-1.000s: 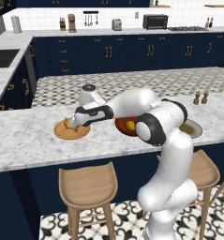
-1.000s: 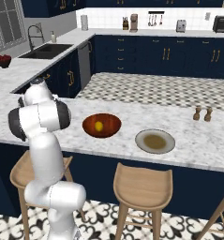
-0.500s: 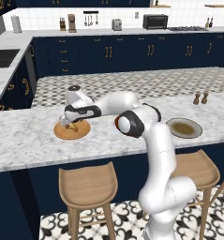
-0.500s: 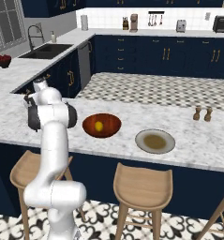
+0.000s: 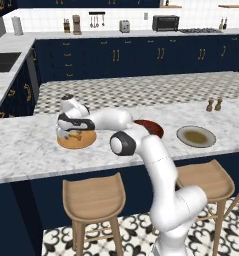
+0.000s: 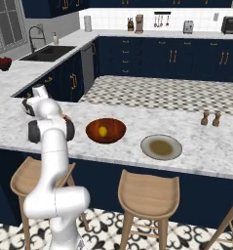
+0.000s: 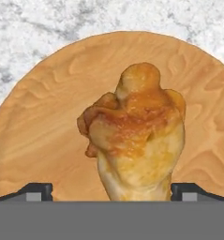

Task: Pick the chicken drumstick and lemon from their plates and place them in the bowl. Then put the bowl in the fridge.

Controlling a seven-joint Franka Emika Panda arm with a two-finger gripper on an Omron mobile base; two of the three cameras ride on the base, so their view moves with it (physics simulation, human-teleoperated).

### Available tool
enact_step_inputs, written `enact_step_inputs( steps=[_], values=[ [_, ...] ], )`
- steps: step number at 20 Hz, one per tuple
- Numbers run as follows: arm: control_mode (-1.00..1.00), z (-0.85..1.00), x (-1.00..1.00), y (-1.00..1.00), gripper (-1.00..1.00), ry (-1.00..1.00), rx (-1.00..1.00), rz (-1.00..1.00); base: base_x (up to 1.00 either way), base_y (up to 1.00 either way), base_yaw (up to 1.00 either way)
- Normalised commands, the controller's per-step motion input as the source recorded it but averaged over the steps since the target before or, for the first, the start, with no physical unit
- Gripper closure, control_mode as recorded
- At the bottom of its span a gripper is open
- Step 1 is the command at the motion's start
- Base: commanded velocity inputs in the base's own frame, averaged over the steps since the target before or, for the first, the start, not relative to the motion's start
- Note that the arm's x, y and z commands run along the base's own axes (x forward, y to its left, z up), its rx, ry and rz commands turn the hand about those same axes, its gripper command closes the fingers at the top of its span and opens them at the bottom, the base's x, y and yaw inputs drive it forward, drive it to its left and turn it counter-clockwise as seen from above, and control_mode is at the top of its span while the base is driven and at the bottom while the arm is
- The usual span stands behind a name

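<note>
Toward the counter's [image 5: 21, 145] left end, the wooden plate [image 5: 76, 141] carries the chicken drumstick [image 7: 134, 140], with the gripper [image 7: 111, 190] spread wide either side of it, gripping nothing. Further right sits the bowl [image 6: 106, 131] with the lemon [image 6: 103, 131] inside, then a grey plate [image 6: 161, 147]. Salt and pepper shakers [image 6: 210, 118] stand toward the right end. Navy cabinets [image 6: 186, 58] line the far wall.

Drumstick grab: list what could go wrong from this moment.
1. The chicken drumstick is lumpy and tapers toward the bone end, so the open hand, with a finger tip on each side of it, could close on a slope and let it slip or twist.
2. It rests loose on the wooden plate; coming down off-centre might push it across the plate onto the marble counter.
</note>
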Motion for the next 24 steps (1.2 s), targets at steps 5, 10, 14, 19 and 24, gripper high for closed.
enact_step_inputs(
  steps=[5,10,14,19,24],
  values=[
    [-1.00,-0.24,0.24,-0.13,-1.00,0.00,0.00,0.00,0.00,0.00,0.00],
    [-1.00,-0.41,0.01,-0.37,1.00,0.00,0.00,0.00,0.00,0.00,0.00],
    [-1.00,-0.13,-0.14,-0.32,1.00,-0.02,0.01,0.00,0.00,0.00,0.00],
    [-1.00,0.00,-0.80,-0.72,1.00,-0.05,0.13,0.01,0.00,0.00,0.00],
    [-1.00,0.30,-0.98,-1.00,1.00,-0.17,0.22,0.02,0.00,0.00,0.00]
  ],
)
